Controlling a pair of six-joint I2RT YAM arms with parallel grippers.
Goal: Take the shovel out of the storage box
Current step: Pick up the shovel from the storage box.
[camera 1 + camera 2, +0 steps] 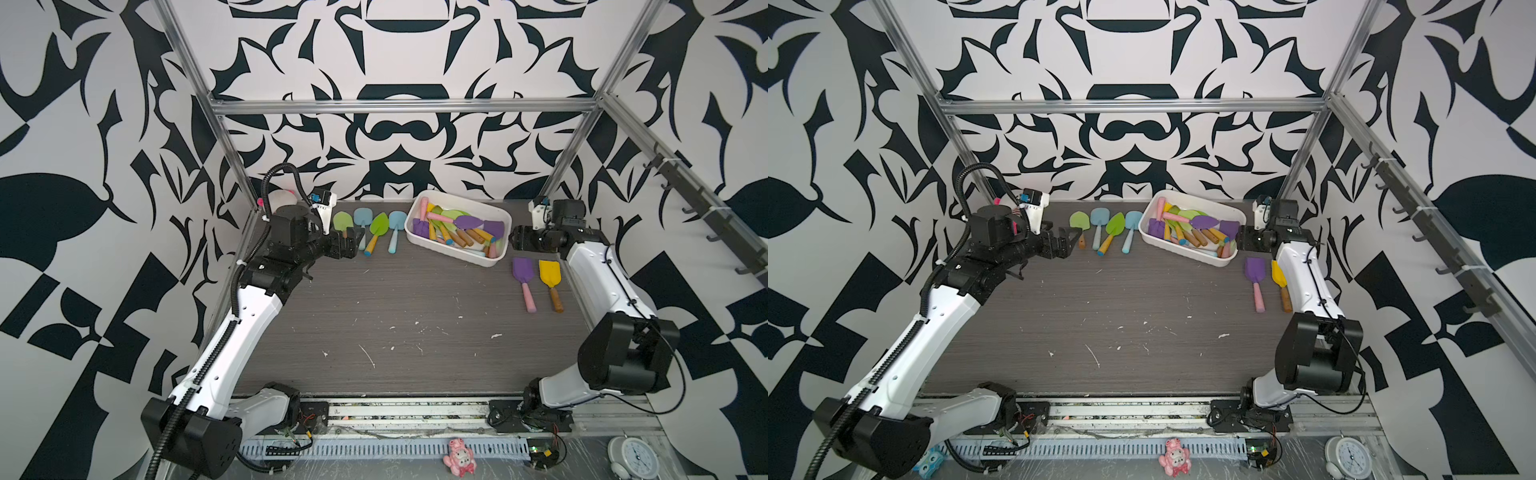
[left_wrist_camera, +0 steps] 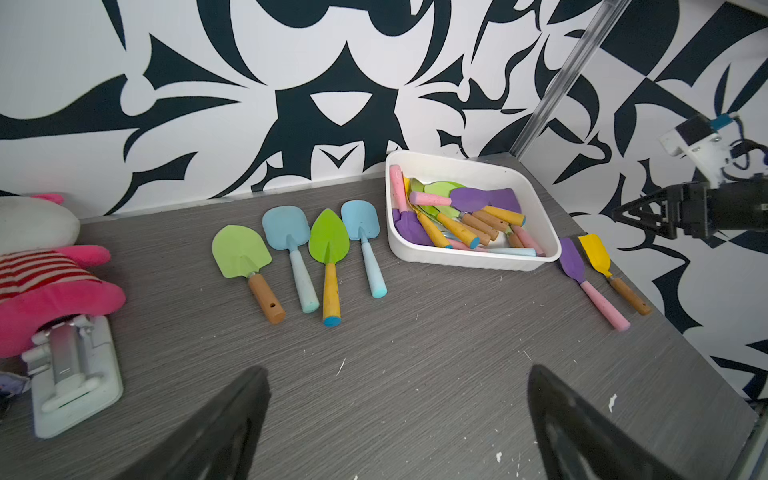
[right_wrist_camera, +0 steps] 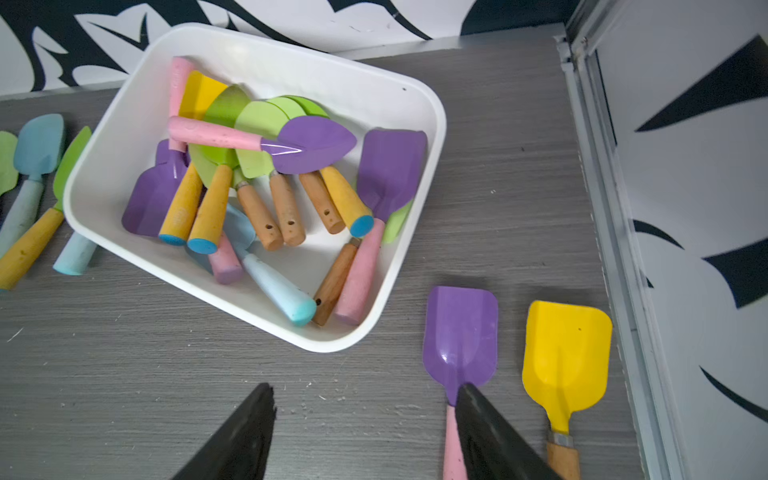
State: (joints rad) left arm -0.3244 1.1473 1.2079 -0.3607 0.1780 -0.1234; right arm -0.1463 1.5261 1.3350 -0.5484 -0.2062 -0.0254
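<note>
The white storage box (image 1: 449, 249) (image 1: 1183, 249) (image 2: 469, 259) (image 3: 124, 124) stands at the back right of the table and holds several shovels; a purple-bladed, pink-handled one (image 1: 465, 222) (image 3: 316, 143) lies on top. My right gripper (image 1: 515, 240) (image 1: 1246, 241) (image 3: 365, 388) hovers just right of the box, open and empty. A purple shovel (image 1: 523, 270) (image 3: 461, 332) lies on the table below it; one finger crosses that shovel's neck in the right wrist view. A yellow shovel (image 1: 550, 272) (image 3: 567, 349) lies beside it. My left gripper (image 1: 353, 245) (image 1: 1069, 241) (image 2: 397, 370) is wide open and empty at the back left.
Several shovels (image 1: 376, 226) (image 2: 328, 241) lie in a row left of the box, near my left gripper. A pink plush toy (image 2: 50, 274) and a white bracket (image 2: 70, 374) sit in the back left corner. A metal frame rail (image 3: 590, 166) edges the table on the right.
</note>
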